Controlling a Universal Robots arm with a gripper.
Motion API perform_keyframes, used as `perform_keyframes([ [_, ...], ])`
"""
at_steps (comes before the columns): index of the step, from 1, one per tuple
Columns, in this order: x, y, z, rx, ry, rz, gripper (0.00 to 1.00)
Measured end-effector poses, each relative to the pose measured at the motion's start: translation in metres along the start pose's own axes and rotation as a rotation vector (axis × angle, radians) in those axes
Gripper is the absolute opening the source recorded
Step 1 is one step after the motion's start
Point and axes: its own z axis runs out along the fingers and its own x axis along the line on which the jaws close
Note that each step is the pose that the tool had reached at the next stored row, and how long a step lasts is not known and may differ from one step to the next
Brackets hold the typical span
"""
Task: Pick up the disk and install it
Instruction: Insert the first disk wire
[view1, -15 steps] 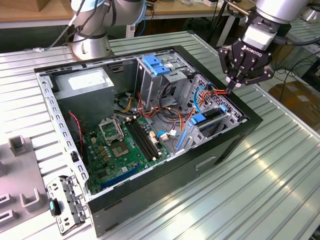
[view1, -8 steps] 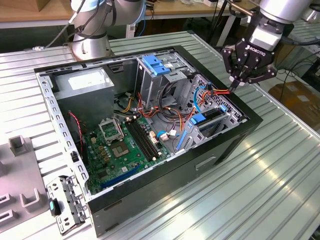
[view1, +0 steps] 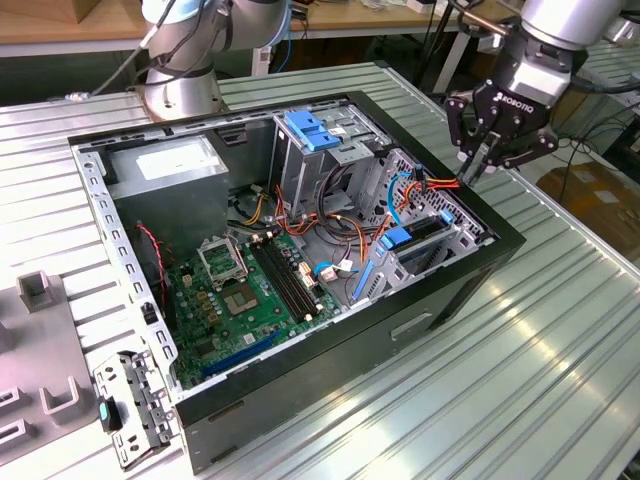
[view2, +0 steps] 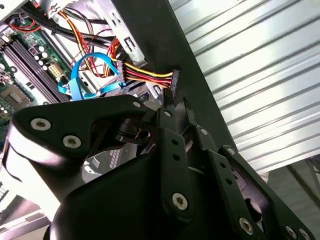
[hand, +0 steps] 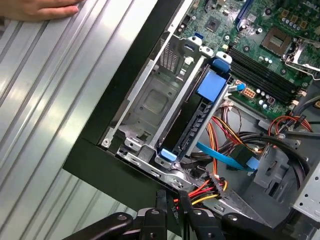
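Above the computer case's (view1: 330, 375) rim at the exterior view's right, your pincer (view1: 482, 160) hangs tips-down. Its black fingers are drawn close with a slim gap between them, and they pinch nothing.

The first wrist view gives you the disk (hand: 192, 125) most plainly. It stands on its long edge in the grey sheet-metal drive cage (hand: 150, 100), a thin dark slab with blue plastic at both ends. Its long axis runs from the motherboard (hand: 260, 65) side out toward the case's black wall, and the broad blue tab end faces the motherboard. The neighbouring bay shows stamped grey metal. That same view catches a person's hand (hand: 45, 9) lying flat on the ribbed aluminium counter (hand: 55, 95).

The exterior view gives you the layout. The disk (view1: 425, 228) is a dark strip behind its blue tab, just inside the case wall and near the pincer, apart from it. Further in lie the green motherboard, the grey power-supply box (view1: 170, 165) and a blue clip (view1: 315, 130) atop the taller cage.

The second wrist view brings you the close detail. A black power connector (view2: 173, 80) on red, yellow and black wires sits just off the pincer (view2: 178, 105), and you cannot tell whether they touch. A flat blue cable (view2: 80, 75) loops behind it.
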Motion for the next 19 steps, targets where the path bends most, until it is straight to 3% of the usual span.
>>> perform_keyframes([
  [3,0.0001,-0.0013,0.0025,0.0008,0.0006,-0.048,0.25],
  [4,0.0001,-0.0014,0.0038,0.0014,0.0010,-0.088,0.31],
  [6,0.0002,-0.0016,0.0053,0.0022,0.0016,-0.144,0.31],
  [16,0.0005,-0.0075,0.0123,0.0043,0.0027,-0.266,0.31],
  [19,0.0004,-0.0078,0.0122,0.0043,0.0030,-0.276,0.24],
])
